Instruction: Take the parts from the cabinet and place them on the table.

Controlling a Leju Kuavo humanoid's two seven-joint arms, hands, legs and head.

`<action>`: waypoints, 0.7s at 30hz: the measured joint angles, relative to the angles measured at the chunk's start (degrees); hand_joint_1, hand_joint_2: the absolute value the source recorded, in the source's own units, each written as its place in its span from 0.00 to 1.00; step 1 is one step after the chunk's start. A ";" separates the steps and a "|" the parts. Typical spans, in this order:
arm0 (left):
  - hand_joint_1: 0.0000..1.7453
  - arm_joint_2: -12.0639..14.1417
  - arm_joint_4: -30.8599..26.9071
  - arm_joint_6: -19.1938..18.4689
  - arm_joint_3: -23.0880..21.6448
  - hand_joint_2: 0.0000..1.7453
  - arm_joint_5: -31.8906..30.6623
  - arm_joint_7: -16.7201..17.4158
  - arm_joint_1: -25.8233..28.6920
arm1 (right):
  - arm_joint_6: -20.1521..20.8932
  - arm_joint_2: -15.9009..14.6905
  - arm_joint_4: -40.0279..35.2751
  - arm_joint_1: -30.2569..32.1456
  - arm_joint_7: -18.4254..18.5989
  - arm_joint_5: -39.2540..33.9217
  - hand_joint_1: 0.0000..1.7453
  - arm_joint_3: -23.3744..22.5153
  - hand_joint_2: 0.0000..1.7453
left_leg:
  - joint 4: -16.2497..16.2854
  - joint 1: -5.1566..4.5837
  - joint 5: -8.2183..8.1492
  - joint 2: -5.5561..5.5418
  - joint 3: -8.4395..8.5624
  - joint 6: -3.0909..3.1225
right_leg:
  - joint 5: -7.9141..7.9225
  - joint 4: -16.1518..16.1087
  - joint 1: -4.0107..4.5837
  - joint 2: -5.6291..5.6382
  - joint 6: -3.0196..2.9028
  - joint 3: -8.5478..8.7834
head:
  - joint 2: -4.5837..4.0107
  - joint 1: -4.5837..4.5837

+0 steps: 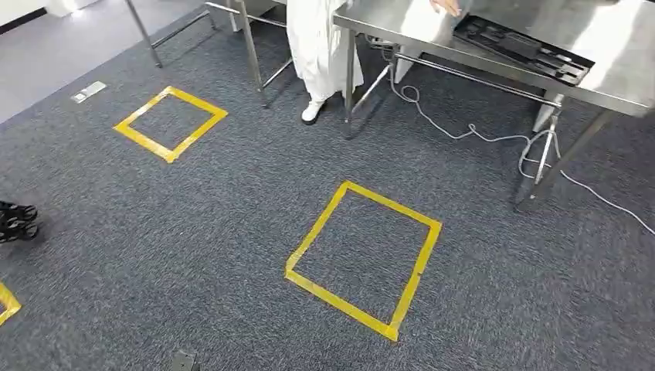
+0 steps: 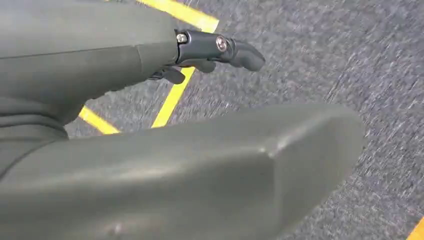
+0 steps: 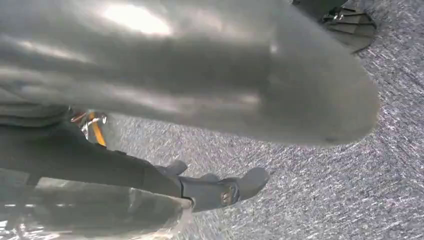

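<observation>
The right hand (image 3: 150, 150) is open; left hand (image 2: 150, 125) fingers (image 2: 235, 50) are extended above grey carpet (image 1: 232, 216), nothing held.

Person (image 1: 320, 46) beside steel table (image 1: 541, 46) cut off above the waist, possibly clear bag (image 3: 95, 215) blurred under right hand (image 3: 200, 165)

A robotics test lab, by the look of it.
Yellow tape squares (image 1: 363, 259) on grey carpet (image 1: 154, 232), steel table (image 1: 494, 46), white-coated person (image 1: 320, 46) standing by.
</observation>
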 joint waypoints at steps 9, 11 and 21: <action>0.00 2.03 -0.02 -1.75 1.75 0.00 0.70 -0.85 0.19 | -0.87 -1.79 0.00 0.72 -0.11 -1.40 0.00 -2.49 0.00 | -18.04 -0.73 8.33 3.81 8.50 1.41 | -1.03 -0.33 0.92 -5.41 2.10 1.29 | 0.00 0.50; 0.00 2.12 -0.02 -2.45 1.90 0.00 0.59 -1.37 0.35 | -1.13 -2.10 0.00 1.00 -0.11 -1.62 0.00 -2.90 0.00 | -19.34 -0.46 9.25 1.94 9.30 2.66 | -2.28 1.12 0.84 -3.00 2.74 0.93 | 0.00 0.61; 0.00 2.16 -0.07 -3.45 2.23 0.00 -0.19 -1.86 0.21 | -1.38 -2.93 0.09 2.55 0.20 -2.23 0.00 -4.54 0.00 | -19.09 -1.26 9.45 -6.63 8.84 2.88 | -0.44 0.25 0.78 6.18 2.69 -0.64 | 0.00 0.92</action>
